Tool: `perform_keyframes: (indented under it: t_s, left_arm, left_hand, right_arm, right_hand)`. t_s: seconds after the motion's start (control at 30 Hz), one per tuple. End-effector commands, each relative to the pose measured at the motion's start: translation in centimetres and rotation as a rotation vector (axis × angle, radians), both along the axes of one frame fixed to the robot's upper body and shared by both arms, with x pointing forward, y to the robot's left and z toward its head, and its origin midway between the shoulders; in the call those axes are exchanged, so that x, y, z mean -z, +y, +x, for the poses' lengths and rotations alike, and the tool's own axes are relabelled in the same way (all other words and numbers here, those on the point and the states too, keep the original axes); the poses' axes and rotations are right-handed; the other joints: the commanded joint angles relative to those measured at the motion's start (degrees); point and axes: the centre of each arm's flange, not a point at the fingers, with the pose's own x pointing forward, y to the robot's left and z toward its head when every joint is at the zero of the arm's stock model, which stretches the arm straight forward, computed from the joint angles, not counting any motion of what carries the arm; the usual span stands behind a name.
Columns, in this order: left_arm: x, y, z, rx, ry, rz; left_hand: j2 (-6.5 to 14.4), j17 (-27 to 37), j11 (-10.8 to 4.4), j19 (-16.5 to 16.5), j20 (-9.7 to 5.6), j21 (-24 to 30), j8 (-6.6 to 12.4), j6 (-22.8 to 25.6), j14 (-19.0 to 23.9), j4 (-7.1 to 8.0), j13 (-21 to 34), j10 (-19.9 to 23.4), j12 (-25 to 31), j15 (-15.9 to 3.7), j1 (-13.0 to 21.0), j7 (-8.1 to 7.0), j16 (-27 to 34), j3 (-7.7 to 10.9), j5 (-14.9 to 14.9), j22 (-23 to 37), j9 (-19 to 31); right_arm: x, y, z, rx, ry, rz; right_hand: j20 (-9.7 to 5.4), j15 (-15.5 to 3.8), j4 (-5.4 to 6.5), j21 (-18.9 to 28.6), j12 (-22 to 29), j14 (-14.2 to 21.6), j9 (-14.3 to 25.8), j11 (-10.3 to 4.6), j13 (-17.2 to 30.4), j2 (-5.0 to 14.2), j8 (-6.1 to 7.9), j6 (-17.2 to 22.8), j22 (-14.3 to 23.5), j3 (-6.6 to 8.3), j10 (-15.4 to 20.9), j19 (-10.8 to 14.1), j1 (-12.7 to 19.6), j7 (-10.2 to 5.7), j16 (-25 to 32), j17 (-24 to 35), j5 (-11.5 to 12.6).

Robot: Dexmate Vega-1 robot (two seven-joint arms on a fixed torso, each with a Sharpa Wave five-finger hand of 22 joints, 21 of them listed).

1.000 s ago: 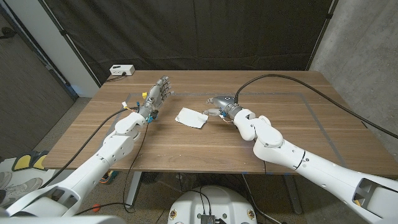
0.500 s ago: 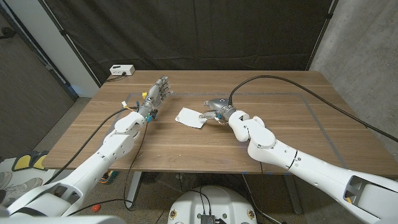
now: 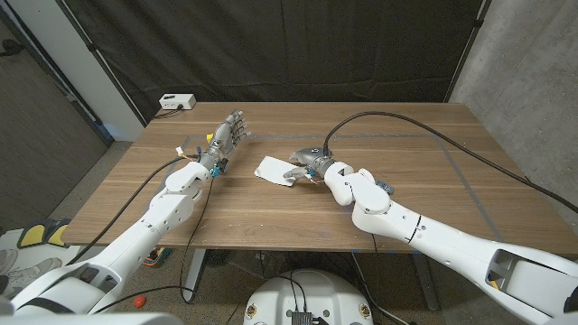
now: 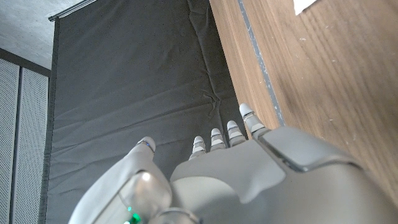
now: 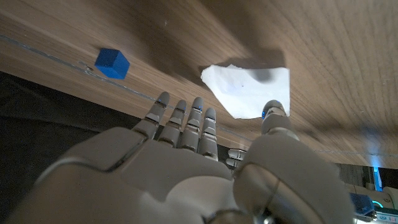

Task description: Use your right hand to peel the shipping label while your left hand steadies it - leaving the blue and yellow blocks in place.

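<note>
Lying white on the table point(image 3: 433, 194), shipping label point(image 3: 275, 171) just off right hand point(image 3: 305, 163) fingertips point(image 5: 180, 109), spread, gripping nothing. Blue block point(image 5: 112, 63) sitting beyond. Left hand point(image 3: 226, 140) waiting well apart, fingers straight, empty.

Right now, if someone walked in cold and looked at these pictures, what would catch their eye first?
Probably the white shipping label lying near the middle of the wooden table, with the right hand at its edge, thumb tip over the paper in the right wrist view. Next, the left hand, fingers apart and holding nothing, off to the label's left. A blue block sits just beyond the right hand.
</note>
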Motion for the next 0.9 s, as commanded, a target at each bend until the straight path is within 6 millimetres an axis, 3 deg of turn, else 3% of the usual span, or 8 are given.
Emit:
perform_keyframes:
  t_s: [0.03,0.33,0.53,0.57,0.63,0.7,0.77,0.9]
  left_arm:
    - [-0.2,0.4,-0.1,0.001,-0.007,0.0]
    - [-0.3,0.6,-0.3,0.002,-0.014,-0.005]
    - [-0.3,0.7,-0.4,0.003,-0.018,-0.006]
    - [-0.4,0.7,-0.4,0.005,-0.019,-0.005]
    - [-0.4,0.7,-0.4,0.005,-0.019,-0.005]
    - [-0.4,0.7,-0.4,0.008,-0.018,-0.005]
    - [-0.4,0.8,-0.4,0.005,-0.018,-0.004]
    - [-0.4,0.8,-0.4,0.009,-0.017,-0.009]
  left_hand:
    - [0.0,0.3,0.03,-5.9,0.42,-0.2,0.08,0.1,0.0,-0.19,0.3,0.5,0.0,-0.03,0.8,-0.17,-0.2,0.07,-0.1,0.2,0.2]
    - [-0.1,0.4,0.07,-5.9,0.46,-0.3,0.05,0.1,-0.1,-0.19,0.3,0.5,-0.1,-0.03,0.8,-0.2,-0.2,0.04,-0.1,0.2,0.2]
    - [-0.1,0.4,0.06,-5.9,0.45,-0.3,0.03,0.1,0.0,-0.19,0.3,0.5,-0.1,-0.02,0.9,-0.25,-0.3,0.02,-0.2,0.2,0.2]
    - [-0.1,0.4,0.05,-5.9,0.46,-0.4,0.01,0.1,0.0,-0.19,0.3,0.5,-0.1,-0.01,0.9,-0.22,-0.2,0.01,-0.2,0.2,0.2]
    - [-0.1,0.4,0.02,-5.9,0.44,-0.4,0.02,0.2,0.0,-0.18,0.3,0.6,-0.1,0.0,0.9,-0.3,-0.3,0.0,-0.2,0.2,0.2]
    - [-0.1,0.4,0.04,-5.9,0.47,-0.4,0.0,0.2,0.0,-0.18,0.3,0.6,-0.1,0.02,0.9,-0.27,-0.3,-0.01,-0.2,0.2,0.2]
    - [-0.1,0.4,0.02,-5.9,0.44,-0.4,0.0,0.2,0.0,-0.18,0.3,0.5,-0.1,0.01,0.9,-0.29,-0.3,-0.02,-0.2,0.2,0.2]
    - [-0.1,0.4,0.01,-5.9,0.48,-0.4,-0.02,0.2,0.0,-0.18,0.3,0.5,-0.2,0.04,0.9,-0.25,-0.3,-0.05,-0.2,0.2,0.2]
  right_arm:
    - [0.7,0.6,1.1,0.034,0.016,-0.039]
    - [1.4,0.4,1.8,0.064,0.001,-0.058]
    - [1.9,0.1,2.2,0.083,-0.021,-0.067]
    - [2.0,0.1,2.1,0.083,-0.038,-0.062]
    - [2.3,0.0,2.0,0.079,-0.089,-0.048]
    - [2.4,-0.1,1.9,0.073,-0.127,-0.03]
    - [2.6,-0.1,1.8,0.065,-0.159,-0.012]
    - [3.0,-0.4,1.9,0.049,-0.191,0.014]
  right_hand:
    - [0.02,-0.91,-0.85,-0.1,0.4,1.2,0.1,-0.45,0.3,0.35,-0.13,-0.4,0.2,0.4,1.2,0.3,2.9,-0.29,0.6,0.1,0.9]
    - [-1.31,-3.49,-0.8,0.7,1.9,7.8,0.1,-1.38,0.5,0.96,0.66,0.8,0.3,1.16,4.6,2.8,7.1,-0.48,3.1,0.9,1.9]
    - [-2.57,-6.5,-0.89,1.5,3.6,14.3,0.0,-3.0,1.2,0.73,1.58,3.8,0.4,0.68,9.6,5.0,11.4,-1.78,7.2,2.9,3.0]
    - [-2.91,-7.08,-0.79,1.6,4.5,15.5,0.0,-3.85,1.5,0.63,1.64,4.5,0.5,0.29,12.2,5.4,12.5,-2.1,8.6,3.8,3.3]
    - [-4.13,-9.79,-0.86,2.6,6.7,20.4,0.0,-5.63,2.3,1.23,2.48,9.1,0.7,-0.21,17.6,7.7,16.4,-3.29,13.4,6.2,4.2]
    - [-5.38,-10.81,-1.06,4.0,9.1,24.3,0.0,-7.93,3.5,1.28,2.54,13.7,1.0,-1.39,22.3,10.0,21.6,-4.64,19.0,10.2,4.8]
    - [-6.11,-11.06,-0.83,5.4,12.8,27.6,0.1,-9.18,5.7,1.37,2.51,19.2,1.7,-2.91,26.6,11.0,26.7,-6.0,24.6,15.0,5.0]
    - [-6.55,-11.02,-0.21,9.3,21.0,30.8,0.7,-9.85,12.0,0.97,3.08,29.5,3.4,-6.44,32.2,12.1,33.5,-7.37,33.6,25.4,5.0]
